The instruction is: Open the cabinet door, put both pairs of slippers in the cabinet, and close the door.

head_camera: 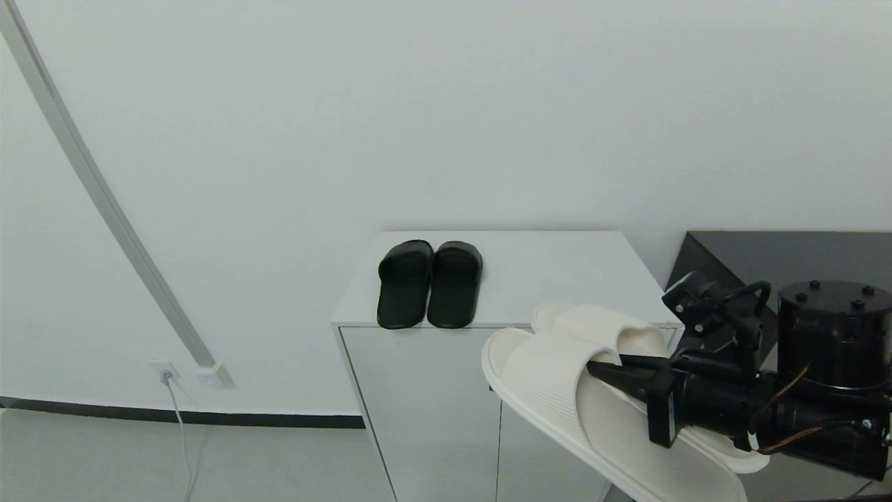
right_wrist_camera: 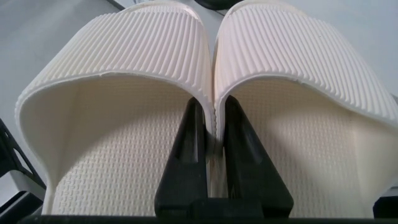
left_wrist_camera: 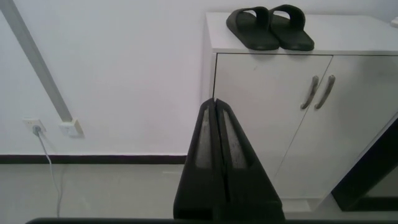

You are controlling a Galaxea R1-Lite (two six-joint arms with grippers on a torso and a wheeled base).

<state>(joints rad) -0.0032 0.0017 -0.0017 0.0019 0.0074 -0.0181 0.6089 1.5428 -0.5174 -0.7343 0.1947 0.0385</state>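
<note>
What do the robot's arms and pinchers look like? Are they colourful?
Mostly black, not colourful. The left gripper has two long flat fingers that narrow to a point, like a wedge. The right gripper has the same tapered fingers. Behind it the right arm is chunky, with a round drum-shaped joint with small bolts on top and thin orange-brown cables looping along it.

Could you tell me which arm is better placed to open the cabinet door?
Left: the left gripper is empty, facing the handles of the closed cabinet; the right gripper holds the white slippers.
</note>
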